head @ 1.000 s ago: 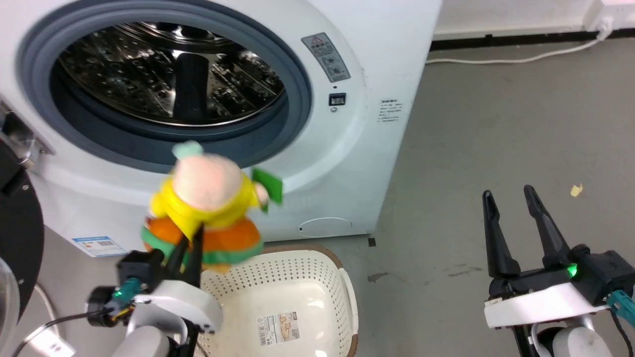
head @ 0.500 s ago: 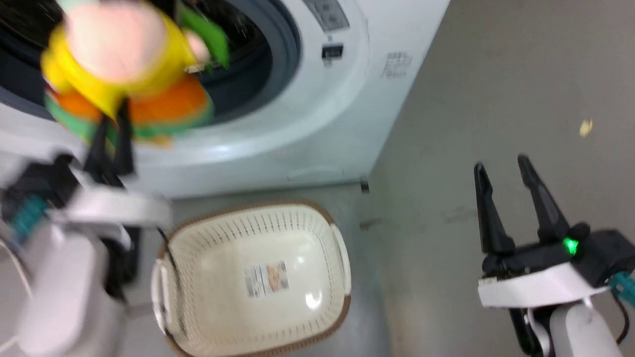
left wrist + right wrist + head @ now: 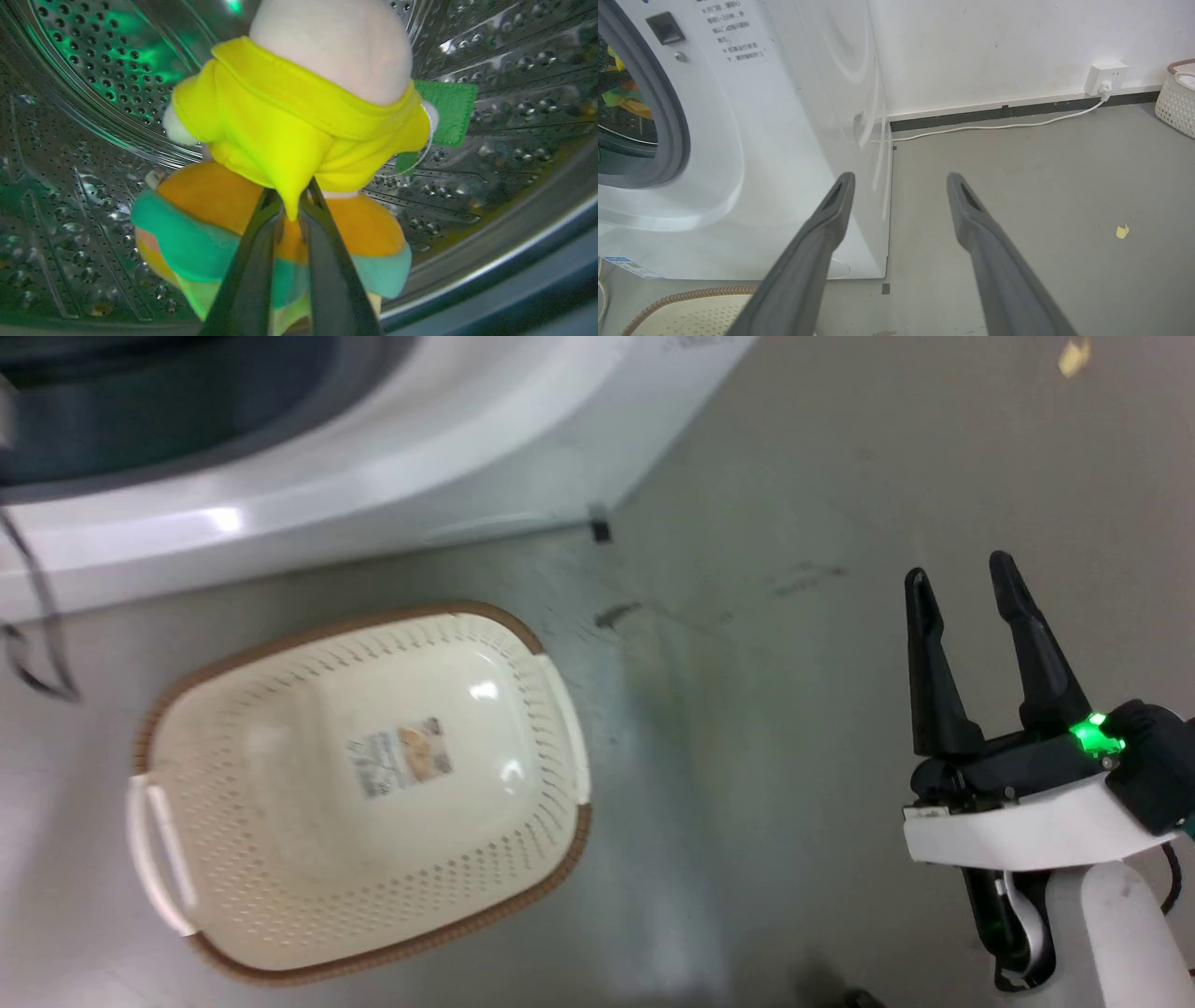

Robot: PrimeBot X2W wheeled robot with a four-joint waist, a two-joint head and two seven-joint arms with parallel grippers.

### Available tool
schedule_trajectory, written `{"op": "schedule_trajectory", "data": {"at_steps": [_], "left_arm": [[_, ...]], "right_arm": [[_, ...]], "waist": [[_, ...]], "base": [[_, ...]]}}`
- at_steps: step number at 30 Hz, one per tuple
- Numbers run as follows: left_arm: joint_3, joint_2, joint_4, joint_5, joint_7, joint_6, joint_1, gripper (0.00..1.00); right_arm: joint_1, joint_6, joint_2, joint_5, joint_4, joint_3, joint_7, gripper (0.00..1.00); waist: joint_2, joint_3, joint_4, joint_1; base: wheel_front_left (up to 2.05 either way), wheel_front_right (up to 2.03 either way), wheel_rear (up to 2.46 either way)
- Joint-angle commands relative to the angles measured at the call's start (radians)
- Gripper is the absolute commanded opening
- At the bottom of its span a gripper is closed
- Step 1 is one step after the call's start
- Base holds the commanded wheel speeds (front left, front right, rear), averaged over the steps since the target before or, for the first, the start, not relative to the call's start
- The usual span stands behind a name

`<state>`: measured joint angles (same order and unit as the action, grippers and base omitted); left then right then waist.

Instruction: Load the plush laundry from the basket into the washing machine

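the left gripper [image 3: 292,198], its two dark fingers pinched together on a fold of yellow cloth, holds the plush laundry [image 3: 299,130] inside the washing machine [image 3: 373,476]. the toy's yellow-and-pink part sits on top and the orange one with green trim is bunched just beneath, both hanging above the perforated steel drum [image 3: 84,93] rather than resting on it. the step in hand appears to be the drop. done well, it means parting the fingers only once the bundle is well past the grey gasket [image 3: 514,298], so the toy neither snags on the lip nor rolls back out, then drawing the arm straight back. on the floor before the machine the basket [image 3: 551,859] shows the sticker [image 3: 400,761] on its bottom, and the right gripper [image 3: 959,569] hovers off to the side, fingers apart, holding nothing.
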<state>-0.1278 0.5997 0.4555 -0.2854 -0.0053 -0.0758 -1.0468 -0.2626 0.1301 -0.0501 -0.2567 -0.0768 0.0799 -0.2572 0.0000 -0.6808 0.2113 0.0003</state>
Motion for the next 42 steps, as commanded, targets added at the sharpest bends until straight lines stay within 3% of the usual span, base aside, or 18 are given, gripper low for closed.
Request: {"op": "schedule_trajectory", "data": {"at_steps": [1, 6, 12, 22, 23, 24, 31, 37, 42], "left_arm": [[-0.009, 0.013, 0.013, 0.011, 0.010, -0.006, -0.044, 0.00], [-0.064, 0.039, 0.149, 0.046, 0.098, -0.026, -0.204, 0.00], [-0.134, 0.048, 0.312, 0.065, 0.230, -0.043, -0.282, 0.00], [-0.203, 0.024, 0.415, 0.049, 0.203, -0.052, -0.296, 0.00], [-0.209, 0.020, 0.420, 0.048, 0.185, -0.053, -0.292, 0.27], [-0.214, 0.017, 0.426, 0.047, 0.166, -0.053, -0.285, 1.00], [-0.257, -0.028, 0.458, 0.040, 0.006, -0.054, -0.178, 1.00], [-0.272, -0.092, 0.439, 0.011, -0.155, -0.046, 0.009, 1.00], [-0.232, -0.158, 0.356, -0.056, -0.231, 0.004, 0.184, 1.00]], "right_arm": [[-0.018, 0.001, 0.000, -0.006, -0.006, 0.004, -0.005, 1.00], [-0.028, 0.001, 0.000, -0.016, -0.015, 0.016, -0.005, 1.00], [-0.031, 0.001, 0.000, -0.027, -0.025, 0.026, -0.005, 1.00], [-0.032, 0.001, 0.000, -0.010, -0.022, 0.021, -0.005, 1.00], [-0.031, 0.001, 0.000, -0.005, -0.022, 0.020, -0.005, 1.00], [-0.031, 0.001, 0.000, 0.000, -0.021, 0.020, -0.005, 1.00], [-0.014, 0.001, 0.000, 0.037, 0.001, 0.012, -0.005, 1.00], [0.034, 0.001, 0.000, 0.086, 0.022, -0.011, -0.005, 1.00], [0.077, 0.001, 0.000, 0.124, 0.034, -0.025, -0.005, 1.00]], "waist": [[0.0000, -0.053, 0.047, -0.0003], [0.0000, -0.082, 0.068, -0.0003], [0.0000, -0.093, 0.079, -0.0003], [0.0000, -0.063, 0.054, -0.0003], [0.0000, -0.054, 0.049, -0.0003], [0.0000, -0.042, 0.044, -0.0003], [0.0000, 0.098, -0.004, -0.0003], [0.0000, 0.273, -0.068, -0.0003], [0.0000, 0.402, -0.129, -0.0003]], "base": [[0.00, 0.00, 0.00], [0.00, 0.00, 0.00], [0.00, 0.00, 0.00], [0.00, 0.00, 0.00], [0.00, 0.00, 0.00], [0.00, 0.00, 0.00], [0.00, 0.00, 0.00], [0.00, 0.00, 0.00], [0.00, 0.00, 0.00]]}}
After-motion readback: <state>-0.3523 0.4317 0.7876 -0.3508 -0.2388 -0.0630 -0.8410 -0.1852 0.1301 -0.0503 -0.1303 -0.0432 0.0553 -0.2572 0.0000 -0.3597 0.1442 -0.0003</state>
